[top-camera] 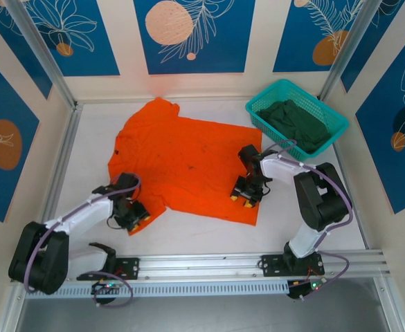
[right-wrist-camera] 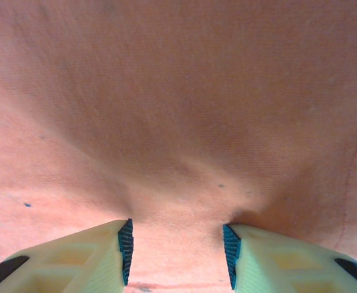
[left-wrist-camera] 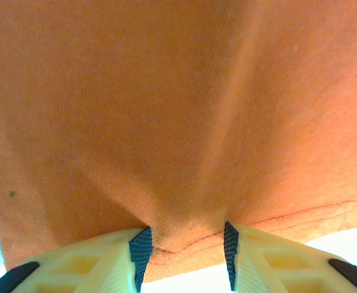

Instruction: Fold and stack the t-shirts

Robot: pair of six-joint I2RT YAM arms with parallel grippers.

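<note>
Left fingers [left-wrist-camera: 80,265] straddle the near hem of the orange t-shirt [top-camera: 188,166], with a ridge of cloth drawn up between their dark pads. The right fingers [right-wrist-camera: 80,259] straddle a puckered patch of the same shirt close to its near edge, and it cannot be told whether they pinch it or merely stand around it. Judging by how things lie, the task is barely begun. The orange t-shirt is spread almost flat on the tabletop [top-camera: 188,235], running from both pairs of fingers towards the far wall, with no fold made in it yet. The green t-shirt [top-camera: 295,121] sits crumpled in the teal basket [top-camera: 266,95], well beyond the right fingers and off to their outer side. It has yet to be taken out, folded and laid with the orange one, so nothing is stacked. Some things are hard to make out: the shirt's corner beside the left fingers is partly under that arm; the lower part of the green t-shirt is hidden behind the basket wall; and the dark specks on the orange cloth are too small to identify
</note>
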